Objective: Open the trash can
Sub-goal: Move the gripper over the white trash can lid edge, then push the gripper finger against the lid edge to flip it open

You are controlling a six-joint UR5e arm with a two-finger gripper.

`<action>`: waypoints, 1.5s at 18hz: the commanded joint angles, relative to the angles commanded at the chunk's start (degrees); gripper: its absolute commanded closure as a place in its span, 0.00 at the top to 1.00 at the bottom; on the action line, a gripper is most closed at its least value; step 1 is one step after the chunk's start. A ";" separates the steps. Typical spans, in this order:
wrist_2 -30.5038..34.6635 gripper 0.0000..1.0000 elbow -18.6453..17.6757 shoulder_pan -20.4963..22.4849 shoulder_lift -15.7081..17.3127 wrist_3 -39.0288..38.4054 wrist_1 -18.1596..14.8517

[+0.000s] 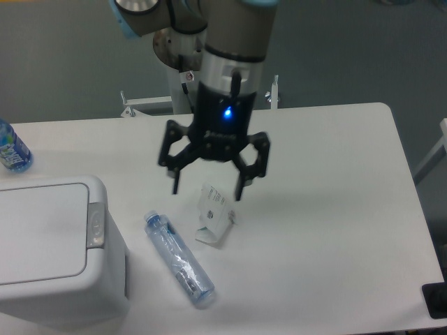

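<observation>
The trash can (pixel 49 244) is a big white boxy bin at the lower left, its flat lid down and a grey push-button strip (pixel 96 225) on its right rim. My gripper (pixel 207 189) hangs above the table's middle, to the right of the bin and high above a crumpled white carton. Its two black fingers are spread wide with nothing between them.
A crushed clear plastic bottle with a blue cap (pixel 179 259) lies between the bin and the crumpled white carton (pixel 213 216). Another blue-labelled bottle (pixel 12 151) stands at the far left edge. The arm's base column (pixel 188 63) rises behind the table.
</observation>
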 joint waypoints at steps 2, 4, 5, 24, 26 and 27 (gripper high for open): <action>-0.09 1.00 0.35 -1.23 -0.97 -0.09 0.35; -0.18 1.00 0.26 -2.20 -1.50 -0.17 0.62; -0.18 1.00 0.26 -2.55 -1.67 -0.18 0.70; 0.17 1.00 -0.17 -6.34 -4.05 -3.52 1.58; 0.18 1.00 -0.18 -6.42 -4.05 -3.52 1.58; 0.18 1.00 -0.18 -6.42 -4.05 -3.52 1.58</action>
